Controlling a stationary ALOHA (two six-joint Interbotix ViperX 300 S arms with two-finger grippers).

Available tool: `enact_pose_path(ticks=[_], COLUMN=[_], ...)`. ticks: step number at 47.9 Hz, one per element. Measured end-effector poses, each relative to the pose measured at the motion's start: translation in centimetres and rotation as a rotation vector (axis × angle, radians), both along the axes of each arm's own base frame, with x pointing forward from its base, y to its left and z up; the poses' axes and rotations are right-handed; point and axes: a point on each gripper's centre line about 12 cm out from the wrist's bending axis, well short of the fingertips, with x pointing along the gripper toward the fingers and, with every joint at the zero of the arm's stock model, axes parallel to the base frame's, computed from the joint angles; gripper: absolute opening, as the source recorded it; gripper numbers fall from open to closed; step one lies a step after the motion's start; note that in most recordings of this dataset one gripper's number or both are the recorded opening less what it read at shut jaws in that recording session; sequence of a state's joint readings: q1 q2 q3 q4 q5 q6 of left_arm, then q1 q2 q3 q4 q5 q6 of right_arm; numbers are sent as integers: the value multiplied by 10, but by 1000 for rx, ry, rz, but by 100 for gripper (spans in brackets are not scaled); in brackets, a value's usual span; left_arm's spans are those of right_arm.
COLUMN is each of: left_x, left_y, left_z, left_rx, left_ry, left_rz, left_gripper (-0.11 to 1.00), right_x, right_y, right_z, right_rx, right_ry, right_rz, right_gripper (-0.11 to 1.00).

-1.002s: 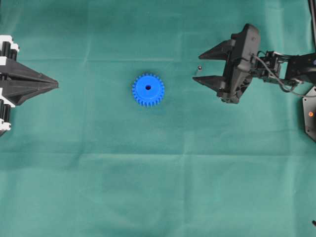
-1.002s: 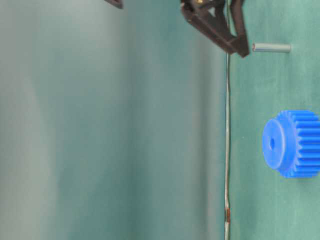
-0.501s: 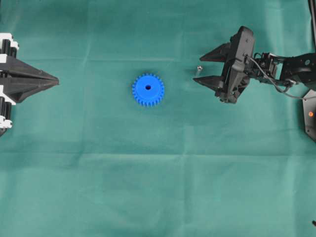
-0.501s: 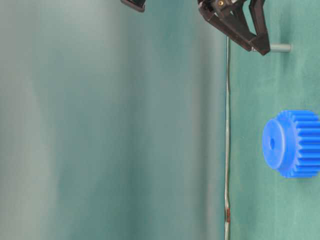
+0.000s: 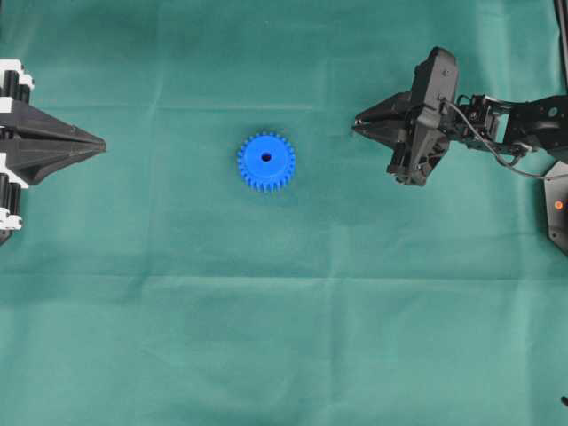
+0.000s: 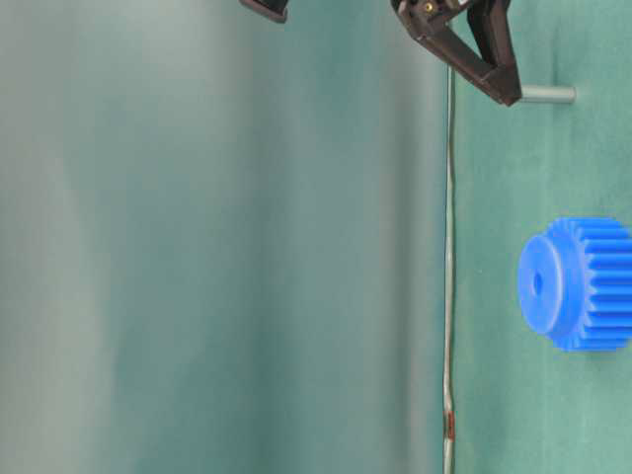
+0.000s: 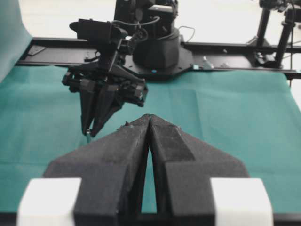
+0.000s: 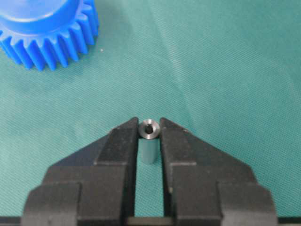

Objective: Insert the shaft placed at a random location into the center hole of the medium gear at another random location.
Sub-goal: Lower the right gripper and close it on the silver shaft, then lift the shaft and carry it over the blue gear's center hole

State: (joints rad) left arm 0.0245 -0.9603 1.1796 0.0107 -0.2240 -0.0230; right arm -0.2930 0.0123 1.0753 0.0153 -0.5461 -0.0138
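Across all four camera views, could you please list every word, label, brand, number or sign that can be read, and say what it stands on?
There are none: no readable text in any view.
The medium gear, the shaft, the green cloth and both grippers, left gripper and right gripper, carry no lettering.

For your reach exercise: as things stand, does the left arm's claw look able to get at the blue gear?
Probably yes. Bare green cloth is all that lies between the shut left claw and the medium gear. The right claw, closed on the shaft, sits beyond the gear.
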Motion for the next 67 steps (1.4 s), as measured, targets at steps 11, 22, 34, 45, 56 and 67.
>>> enact_pose_path(ticks=[11,22,34,45,56,67], left_x=[0,0,0,0,0,0], left_y=[0,0,0,0,0,0], left_z=[-2,-1,-1,-2,-1,-2], left_rx=[-3,-2,-3,-3,-2,-2], left_ry=[11,9,11,11,9,12], left_rz=[0,0,2,2,0,0], left_gripper=[0,0,0,0,0,0], right_x=[0,-2,-7,-5,17,52], right_y=[0,1,3,2,7,19], right_z=[2,34,59,61,62,65], right_rx=[-2,-11,-14,-15,-15,-18], right_ry=[-8,-45,-61,-64,-69,-84], right_rz=[1,0,1,3,36,97], right_gripper=[13,13,13,13,13,13])
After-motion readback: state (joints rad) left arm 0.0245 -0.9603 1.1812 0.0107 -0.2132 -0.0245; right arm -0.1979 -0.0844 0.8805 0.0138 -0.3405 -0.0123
